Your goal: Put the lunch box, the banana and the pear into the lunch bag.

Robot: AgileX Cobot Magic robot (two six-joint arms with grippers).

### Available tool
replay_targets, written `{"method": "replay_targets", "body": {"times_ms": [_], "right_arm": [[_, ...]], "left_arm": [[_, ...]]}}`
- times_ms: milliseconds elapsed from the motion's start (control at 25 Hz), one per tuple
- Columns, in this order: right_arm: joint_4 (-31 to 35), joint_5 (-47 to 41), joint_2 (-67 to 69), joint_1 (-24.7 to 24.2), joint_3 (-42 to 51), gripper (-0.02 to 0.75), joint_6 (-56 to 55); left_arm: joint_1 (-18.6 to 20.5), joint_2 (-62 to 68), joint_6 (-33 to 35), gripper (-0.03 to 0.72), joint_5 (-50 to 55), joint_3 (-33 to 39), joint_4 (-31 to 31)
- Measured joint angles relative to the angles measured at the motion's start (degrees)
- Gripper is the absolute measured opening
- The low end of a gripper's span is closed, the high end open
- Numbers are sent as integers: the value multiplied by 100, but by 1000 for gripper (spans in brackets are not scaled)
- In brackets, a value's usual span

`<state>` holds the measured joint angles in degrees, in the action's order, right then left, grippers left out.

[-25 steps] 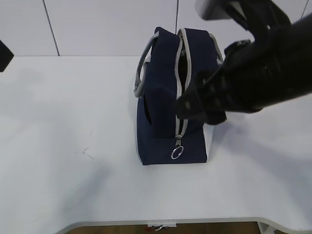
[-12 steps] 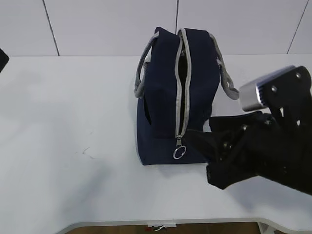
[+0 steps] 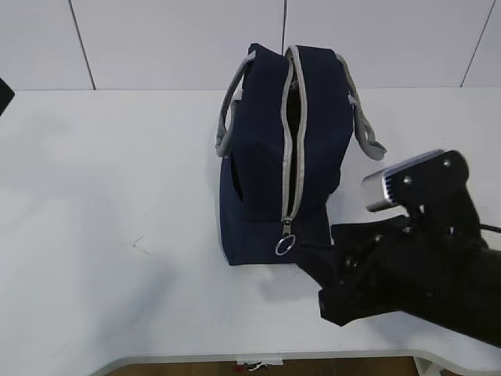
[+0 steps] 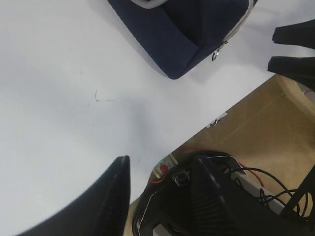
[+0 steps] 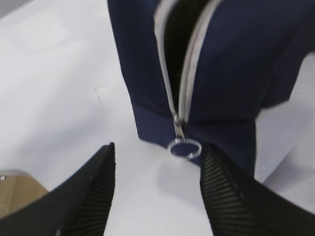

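A: Entry. Lunch bag (image 3: 278, 157) stands upright mid-table, zipper (image 5: 183, 73) parted along the top and down the near end. Ring pull (image 5: 183, 147) hangs at the bottom of the track.

B: Right gripper (image 5: 157, 189)?

A: Low at the near end of the bag. In the right wrist view its jaws are spread and empty, and the ring pull sits just ahead of them, slightly toward the right-hand finger. No contact visible.

B: Left gripper (image 4: 160, 189)?

A: Off to the side, well clear of the bag, which lies far ahead of it. Jaws apart, nothing between them; it hangs over the table edge (image 4: 162, 147).

B: Lunch box, banana, pear?

A: None visible on the table in any view. The slit in the bag shows only dark, so I cannot tell whether they are inside.

B: So which step?

A: Judgement only: with nothing left lying out and the right gripper lined up on the ring pull, loading looks finished or nearly so, and the zipper end is now the point of interest.

B: Next move needs?

A: If the pull is the target, the right gripper must advance a little and centre on the ring before pinching; the ring is thin and hangs loose, so a miss is easy. The bag is soft and may slide or tip without the left gripper bracing it.
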<state>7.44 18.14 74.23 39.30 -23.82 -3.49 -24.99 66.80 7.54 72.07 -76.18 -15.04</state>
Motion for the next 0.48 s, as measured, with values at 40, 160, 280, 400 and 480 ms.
{"method": "replay_targets", "body": {"times_ms": [40, 160, 280, 400, 480], "right_arm": [[0, 13, 185, 0, 0, 447, -27], [0, 187, 703, 0, 0, 447, -76], [0, 548, 1076, 0, 0, 447, -76], [0, 1130, 1399, 0, 0, 447, -76], [-4, 1591, 1658, 0, 0, 447, -76]], "left_arm": [[0, 0, 0, 312, 0, 0, -11], [0, 0, 0, 305, 0, 0, -31], [0, 0, 0, 299, 0, 0, -55], [0, 0, 0, 296, 0, 0, -105], [0, 0, 0, 295, 0, 0, -110]]}}
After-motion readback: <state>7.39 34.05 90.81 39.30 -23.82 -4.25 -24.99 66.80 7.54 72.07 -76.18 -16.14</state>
